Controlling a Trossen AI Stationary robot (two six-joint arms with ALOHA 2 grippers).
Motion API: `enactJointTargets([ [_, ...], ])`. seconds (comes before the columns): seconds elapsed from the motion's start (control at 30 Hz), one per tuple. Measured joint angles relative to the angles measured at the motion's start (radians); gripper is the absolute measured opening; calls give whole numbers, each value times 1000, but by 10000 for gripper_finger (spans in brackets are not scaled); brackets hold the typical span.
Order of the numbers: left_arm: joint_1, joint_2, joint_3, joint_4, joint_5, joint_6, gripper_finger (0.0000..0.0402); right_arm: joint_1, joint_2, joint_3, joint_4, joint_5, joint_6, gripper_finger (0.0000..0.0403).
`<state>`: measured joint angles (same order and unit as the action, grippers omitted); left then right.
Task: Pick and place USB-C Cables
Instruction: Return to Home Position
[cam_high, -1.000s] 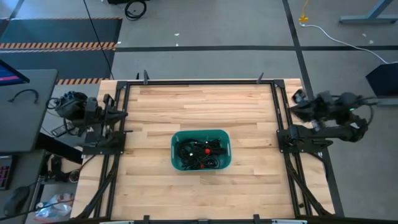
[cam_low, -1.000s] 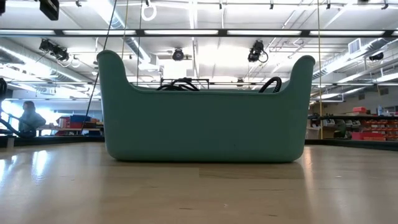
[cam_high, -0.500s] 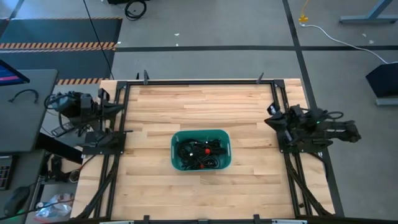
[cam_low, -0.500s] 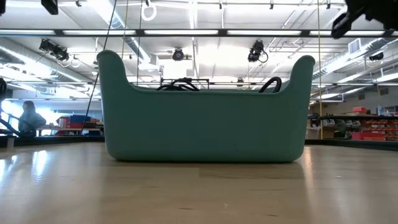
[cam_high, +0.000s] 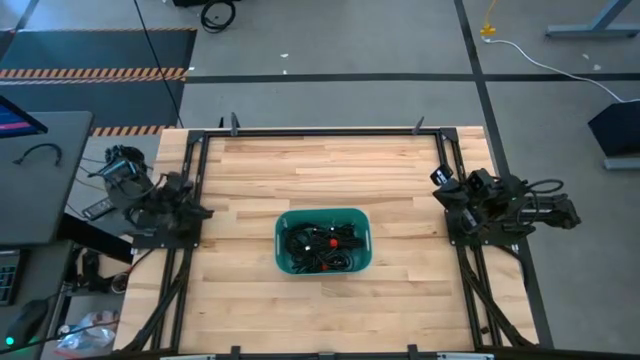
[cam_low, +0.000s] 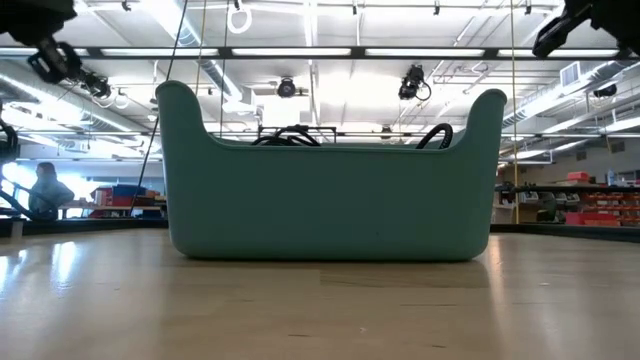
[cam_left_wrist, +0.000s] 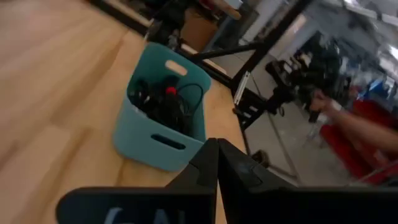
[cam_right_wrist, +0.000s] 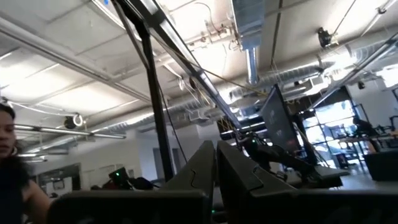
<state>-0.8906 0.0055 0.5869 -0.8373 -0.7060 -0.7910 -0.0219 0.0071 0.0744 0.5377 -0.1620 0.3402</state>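
The USB-C cables (cam_high: 322, 247) lie together as one tangled heap of thin black coils inside the teal-green bin (cam_high: 281, 240), which stands near the middle of the desk (cam_high: 320, 170). Single cables are hard to tell apart from above. A red tie (cam_high: 331, 240) shows near the heap's centre. Seen level from the desk top, only two black loops rise above the bin's rim – one rounded loop (cam_low: 290, 133) near the middle, another towards the end.

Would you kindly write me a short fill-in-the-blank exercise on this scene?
The USB-C cables lie inside the green ____. That container stands on the wooden ____. The left gripper and right gripper, at opposite sides, are both empty and ____.
Missing words: bin; table; shut.
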Motion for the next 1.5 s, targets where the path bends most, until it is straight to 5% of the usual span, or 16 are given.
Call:
enactJointTargets([
  [0.3, -2, 1, 2, 48, 164, -29, 34, 0, 0, 2, 1, -16, 50, 25],
  [0.6, -2, 0, 3, 47, 257, -218, 29, 0, 0, 2, 0, -38, 49, 25],
  [0.7, -2, 0, 2, 74, 266, -88, 31, 0, 0, 2, 0, -57, 50, 25],
  [0.77, -2, 0, 2, 123, 291, 132, 31, 0, 0, 2, 0, -61, 50, 25],
  [0.97, -2, 0, 3, 330, 637, 644, 32, 0, 0, 2, 0, -63, 50, 25],
  [1.07, -2, 0, -6, 317, 707, 670, 33, 0, 0, 2, 1, -61, 50, 25],
  [1.5, 12, -1, -360, 623, 615, 737, 34, 0, 0, 2, 25, -42, 50, 25],
])
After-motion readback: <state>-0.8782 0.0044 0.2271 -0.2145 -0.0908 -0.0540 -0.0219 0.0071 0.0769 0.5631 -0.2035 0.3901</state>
